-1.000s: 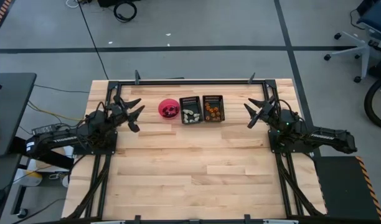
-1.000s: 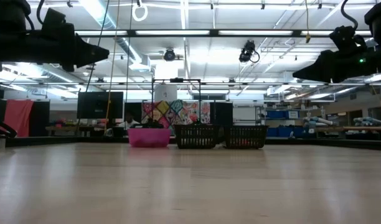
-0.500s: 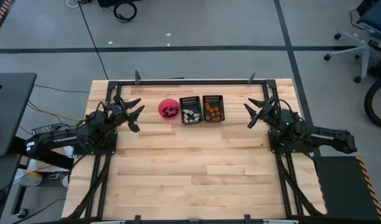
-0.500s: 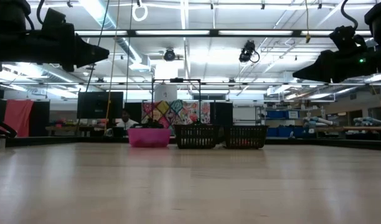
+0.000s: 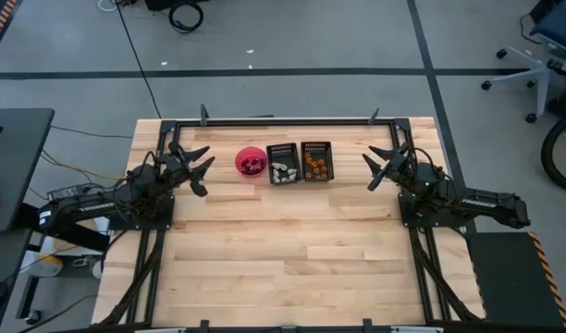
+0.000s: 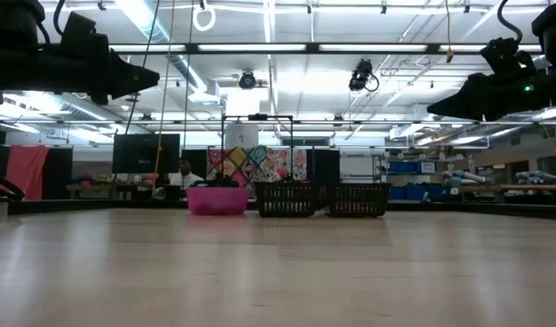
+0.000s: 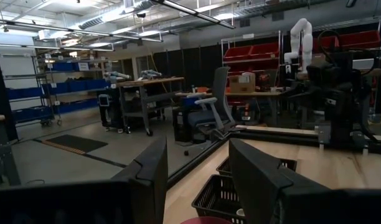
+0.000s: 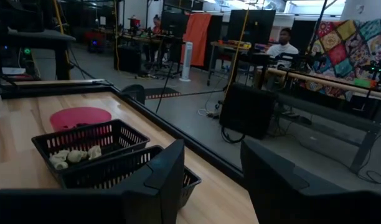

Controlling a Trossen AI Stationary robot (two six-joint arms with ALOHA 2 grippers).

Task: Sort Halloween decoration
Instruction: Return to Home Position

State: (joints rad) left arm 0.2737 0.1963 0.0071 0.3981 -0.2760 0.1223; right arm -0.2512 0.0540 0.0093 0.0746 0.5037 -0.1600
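Halloween decoration (image 5: 284,173) lies sorted: white skulls (image 5: 280,168) in left black tray (image 5: 283,145), orange pieces (image 5: 314,165) in right black tray (image 5: 317,143), dark pieces (image 5: 254,165) in pink bowl (image 5: 239,158). Bowl at 3 o'clock of nearer left gripper (image 5: 205,168), trays 9 o'clock of right gripper (image 5: 369,170); both jaws open, empty

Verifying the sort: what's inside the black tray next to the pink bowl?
Pale greenish-white pieces lie piled toward one end of the tray; the rest of its floor looks bare. Nothing of another colour shows among them. Anything under the pile is hidden.
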